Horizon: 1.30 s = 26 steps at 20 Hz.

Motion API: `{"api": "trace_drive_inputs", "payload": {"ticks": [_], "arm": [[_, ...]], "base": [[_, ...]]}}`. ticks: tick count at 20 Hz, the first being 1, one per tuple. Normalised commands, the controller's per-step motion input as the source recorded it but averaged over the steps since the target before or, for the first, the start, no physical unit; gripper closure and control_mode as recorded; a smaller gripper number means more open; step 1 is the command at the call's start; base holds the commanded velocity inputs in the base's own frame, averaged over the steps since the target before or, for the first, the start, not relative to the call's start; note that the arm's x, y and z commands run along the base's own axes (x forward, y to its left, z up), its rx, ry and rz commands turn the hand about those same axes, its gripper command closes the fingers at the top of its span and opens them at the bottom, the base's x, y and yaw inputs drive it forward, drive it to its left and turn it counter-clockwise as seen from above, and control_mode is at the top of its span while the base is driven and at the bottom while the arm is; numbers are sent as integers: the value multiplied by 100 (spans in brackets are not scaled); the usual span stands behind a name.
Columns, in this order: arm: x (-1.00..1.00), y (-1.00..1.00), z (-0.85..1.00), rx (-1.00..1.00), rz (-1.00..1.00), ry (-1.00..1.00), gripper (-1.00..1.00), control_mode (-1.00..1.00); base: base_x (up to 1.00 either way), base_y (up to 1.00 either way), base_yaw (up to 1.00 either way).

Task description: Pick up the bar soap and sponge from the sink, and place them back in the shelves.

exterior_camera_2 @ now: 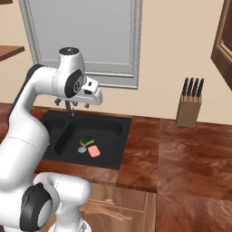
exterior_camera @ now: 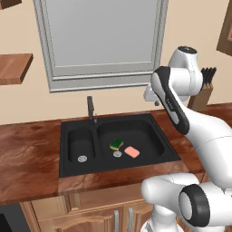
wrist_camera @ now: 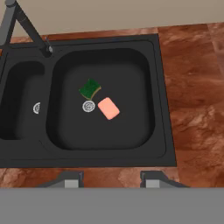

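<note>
Down on the floor of the large right-hand basin of the black sink [wrist_camera: 159, 96], the salmon-pink bar soap [wrist_camera: 108, 108] lies flat, just to the right of the round silver drain [wrist_camera: 89, 106]. The sponge [wrist_camera: 90, 89], green scrub side up over its yellow body, sits just behind the drain, near the soap but apart from it. The smaller basin to the left holds only its own drain [wrist_camera: 37, 107], and the dark faucet [exterior_camera: 91, 109] rises from the sink's back rim between the two bowls. Brown marbled tabletop [exterior_camera_2: 181, 154] surrounds the sink, with a wooden knife block [exterior_camera_2: 189, 108] standing toward its back edge to the right. A brown wooden shelf [exterior_camera: 13, 68] hangs on the wall up at the left, beside a grey-framed window [exterior_camera: 102, 41]. The gripper [exterior_camera_2: 70, 107] hovers high above the sink's back part, pointing down, its jaws spread wide open and holding nothing.
</note>
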Motion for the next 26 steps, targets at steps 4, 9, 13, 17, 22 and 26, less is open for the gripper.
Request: {"api": "trace_drive_inputs", "payload": {"ticks": [4,9,13,17,22,26], "arm": [[0,0,0,0,0,0,-100,-100],[3,1,-5,0,7,0,-100,-100],[12,1,-10,0,12,4,-100,-100],[21,1,-16,0,14,5,-100,-100],[21,2,-25,-1,14,0,-100,-100],[26,9,-37,-8,12,0,-100,-100]], "base": [[0,0,0],[0,0,0],[0,0,0],[0,0,0],[0,0,0],[0,0,0]]}}
